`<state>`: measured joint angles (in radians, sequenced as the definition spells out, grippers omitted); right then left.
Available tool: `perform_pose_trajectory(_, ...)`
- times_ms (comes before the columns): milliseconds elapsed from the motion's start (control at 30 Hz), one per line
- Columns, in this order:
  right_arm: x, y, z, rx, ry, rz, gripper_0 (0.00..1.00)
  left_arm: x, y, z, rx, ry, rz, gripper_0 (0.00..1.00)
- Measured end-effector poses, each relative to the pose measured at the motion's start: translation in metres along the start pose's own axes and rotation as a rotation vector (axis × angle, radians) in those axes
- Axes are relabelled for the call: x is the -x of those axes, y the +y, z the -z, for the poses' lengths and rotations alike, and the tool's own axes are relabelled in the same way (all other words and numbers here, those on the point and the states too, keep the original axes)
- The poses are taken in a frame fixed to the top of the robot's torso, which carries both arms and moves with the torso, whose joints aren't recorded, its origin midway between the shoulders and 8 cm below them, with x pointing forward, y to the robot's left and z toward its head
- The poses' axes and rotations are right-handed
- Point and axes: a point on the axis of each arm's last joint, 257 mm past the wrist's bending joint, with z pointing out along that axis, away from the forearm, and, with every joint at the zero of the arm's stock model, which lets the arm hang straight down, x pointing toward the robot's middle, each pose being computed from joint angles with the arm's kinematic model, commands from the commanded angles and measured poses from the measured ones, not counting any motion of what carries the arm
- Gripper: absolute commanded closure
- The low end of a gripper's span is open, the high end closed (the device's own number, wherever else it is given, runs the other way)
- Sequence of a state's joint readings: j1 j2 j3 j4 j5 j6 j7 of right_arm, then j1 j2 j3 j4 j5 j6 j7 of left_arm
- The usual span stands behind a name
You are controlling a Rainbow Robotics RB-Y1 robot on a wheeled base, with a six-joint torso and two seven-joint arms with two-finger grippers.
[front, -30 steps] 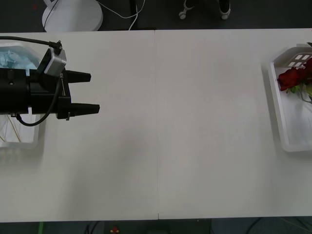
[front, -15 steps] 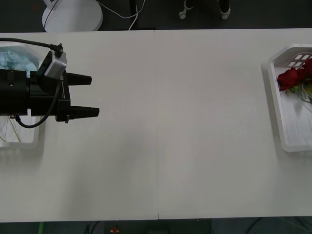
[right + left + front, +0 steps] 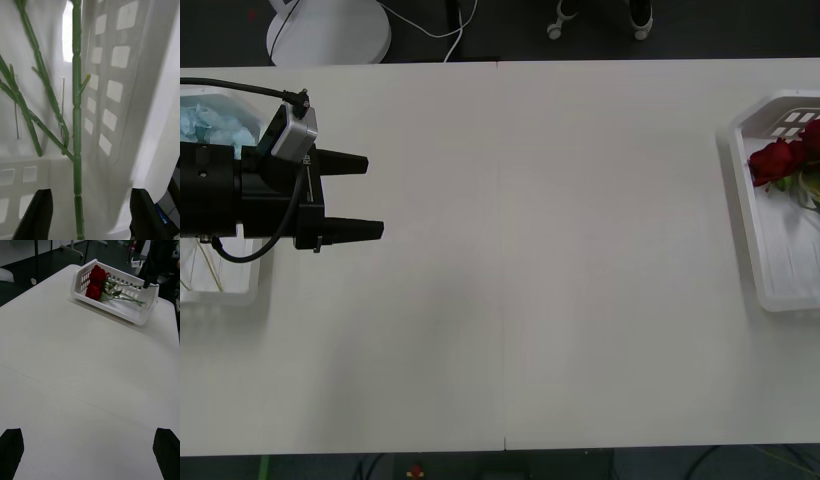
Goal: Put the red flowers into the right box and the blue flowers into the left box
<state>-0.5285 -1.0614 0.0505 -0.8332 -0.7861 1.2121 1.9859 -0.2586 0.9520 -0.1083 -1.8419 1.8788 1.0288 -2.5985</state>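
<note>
On the left side of the white bench (image 3: 510, 260), the left tool (image 3: 370, 195) hovers well above the surface beside the left box (image 3: 225, 285), its two black fingers (image 3: 345, 161) spread apart and released, grasping nothing and pointing across the bench toward the far side. Behind that arm, the pale blue flowers (image 3: 210, 122) lie in the left box at the frame's edge, partly hidden by the arm. The broad middle of the bench lies between the two trays, which sit well apart. At the right edge stands the right box (image 3: 750, 240), and the red flowers (image 3: 780, 158) rest inside it with their blooms toward the slotted far end and their green stems running back along the tray floor. In the left wrist view the same tray appears far across the bench, with the right tool (image 3: 150, 279) hanging over its rim by the stems. In the right wrist view a green stem (image 3: 77, 123) runs between that tool's fingers; they are opening, not clenching it.
</note>
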Motion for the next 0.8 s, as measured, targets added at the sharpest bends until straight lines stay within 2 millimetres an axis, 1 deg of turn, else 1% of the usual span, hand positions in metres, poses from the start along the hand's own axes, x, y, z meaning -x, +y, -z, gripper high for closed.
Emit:
perform_pose_trajectory(100, 0.016, -0.007, 0.013, 0.017, -0.06, -0.052, 0.28, 0.0, 0.0, 0.0, 0.0, 0.0, 0.0, 0.0)
perform_pose_trajectory(200, 0.04, -0.014, 0.033, 0.02, -0.137, -0.06, 0.28, 0.0, 0.0, 0.0, 0.0, 0.0, 0.0, 0.0)
perform_pose_trajectory(267, 0.06, -0.016, 0.052, 0.009, -0.196, 0.012, 0.28, 0.0, 0.0, 0.0, 0.0, 0.0, 0.0, 0.0)
perform_pose_trajectory(300, 0.071, -0.014, 0.062, 0.007, -0.224, 0.072, 0.28, 0.0, 0.0, 0.0, 0.0, 0.0, 0.0, 0.0)
perform_pose_trajectory(367, 0.091, 0.001, 0.083, 0.024, -0.278, 0.202, 0.28, 0.0, 0.0, 0.0, 0.0, 0.0, 0.0, 0.0)
perform_pose_trajectory(467, 0.112, 0.042, 0.112, 0.101, -0.344, 0.339, 0.28, 0.0, 0.0, 0.0, 0.0, 0.0, 0.0, 0.0)
perform_pose_trajectory(567, 0.131, 0.095, 0.146, 0.217, -0.428, 0.429, 0.28, 0.0, 0.0, 0.0, 0.0, 0.0, 0.001, 0.0)
perform_pose_trajectory(633, 0.141, 0.129, 0.169, 0.27, -0.496, 0.536, 0.28, 0.0, 0.0, 0.0, 0.0, 0.0, 0.001, 0.0)
perform_pose_trajectory(700, 0.145, 0.171, 0.19, 0.351, -0.571, 0.668, 0.27, 0.0, 0.0, 0.0, 0.0, 0.0, 0.001, 0.0)
perform_pose_trajectory(733, 0.143, 0.195, 0.198, 0.402, -0.603, 0.731, 0.28, 0.0, 0.0, 0.0, 0.0, 0.0, 0.001, 0.0)
perform_pose_trajectory(800, 0.136, 0.233, 0.207, 0.481, -0.628, 0.811, 0.28, 0.0, 0.0, 0.0, 0.0, 0.0, 0.001, 0.0)
